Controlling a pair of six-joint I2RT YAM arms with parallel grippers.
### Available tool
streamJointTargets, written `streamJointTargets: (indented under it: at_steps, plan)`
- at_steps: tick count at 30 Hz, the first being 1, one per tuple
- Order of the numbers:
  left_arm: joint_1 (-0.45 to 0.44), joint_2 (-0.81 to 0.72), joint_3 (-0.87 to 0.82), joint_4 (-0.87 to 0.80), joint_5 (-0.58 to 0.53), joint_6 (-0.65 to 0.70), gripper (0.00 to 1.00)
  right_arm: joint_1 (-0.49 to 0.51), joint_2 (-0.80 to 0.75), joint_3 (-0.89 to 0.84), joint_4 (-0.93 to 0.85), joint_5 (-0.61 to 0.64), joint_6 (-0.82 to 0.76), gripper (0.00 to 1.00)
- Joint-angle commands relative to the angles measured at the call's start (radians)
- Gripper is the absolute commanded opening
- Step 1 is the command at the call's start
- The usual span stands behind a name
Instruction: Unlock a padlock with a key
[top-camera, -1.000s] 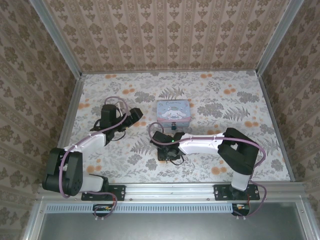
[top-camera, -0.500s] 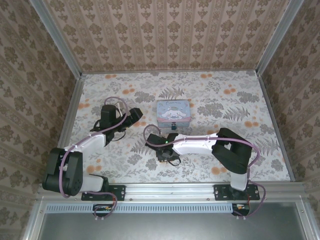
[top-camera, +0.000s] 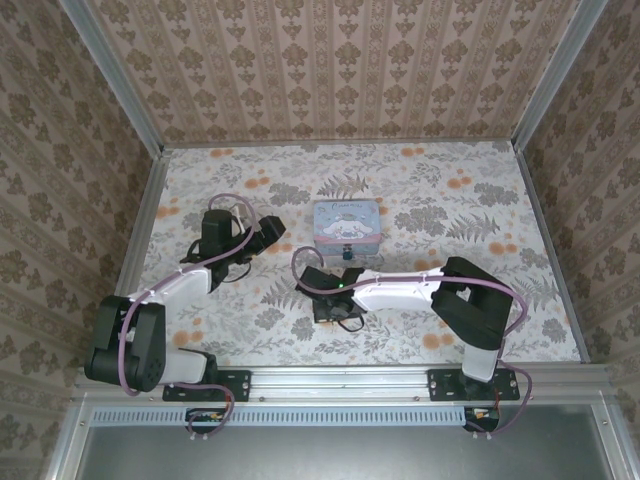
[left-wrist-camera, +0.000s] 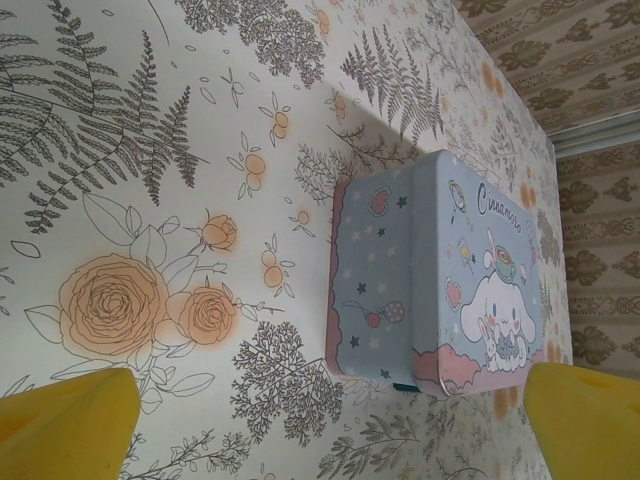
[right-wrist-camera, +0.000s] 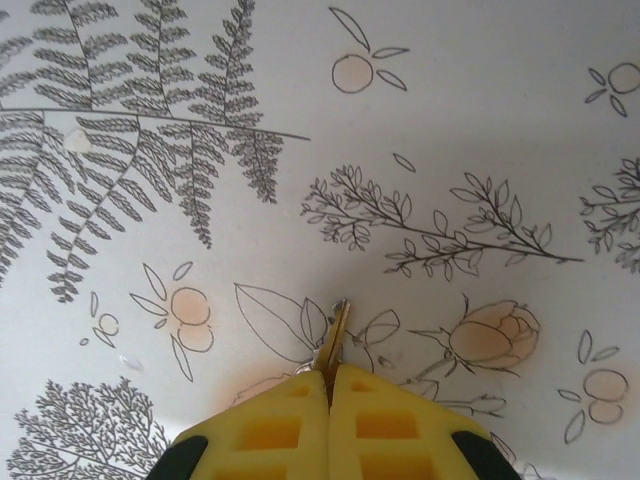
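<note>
Brownish-gold thin key seems pinched in closed right jaws; left jaws gape.

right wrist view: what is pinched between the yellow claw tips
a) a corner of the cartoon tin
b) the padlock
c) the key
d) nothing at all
c: a thin gold key pokes out from between the closed yellow tips of the right claw.
</note>
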Motion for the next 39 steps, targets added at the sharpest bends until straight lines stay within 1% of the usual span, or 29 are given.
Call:
streamJointTargets:
  at_steps: [1,6,12,21,29,33,39]
  plan:
    - [0.010,0.010,0.008,-0.016,0.016,-0.001,1.00,-0.023,-0.014,-0.075,0.112,-0.076,-0.037,0.00]
    - [0.004,0.015,0.023,-0.030,0.027,0.014,1.00,-0.069,-0.106,-0.171,0.238,-0.123,-0.060,0.00]
    - [-0.018,0.044,0.060,-0.046,0.071,0.055,1.00,-0.157,-0.179,-0.321,0.448,-0.231,-0.100,0.00]
    - [-0.099,0.115,0.108,-0.055,0.145,0.104,1.00,-0.264,-0.239,-0.479,0.697,-0.409,-0.217,0.00]
    - [-0.150,0.154,0.124,-0.042,0.201,0.122,0.99,-0.320,-0.289,-0.524,0.759,-0.500,-0.297,0.00]
    - [-0.155,0.164,0.123,-0.030,0.213,0.117,0.98,-0.340,-0.298,-0.531,0.757,-0.504,-0.300,0.00]
    - [-0.165,0.183,0.126,-0.018,0.210,0.109,0.98,-0.345,-0.307,-0.542,0.765,-0.504,-0.294,0.00]
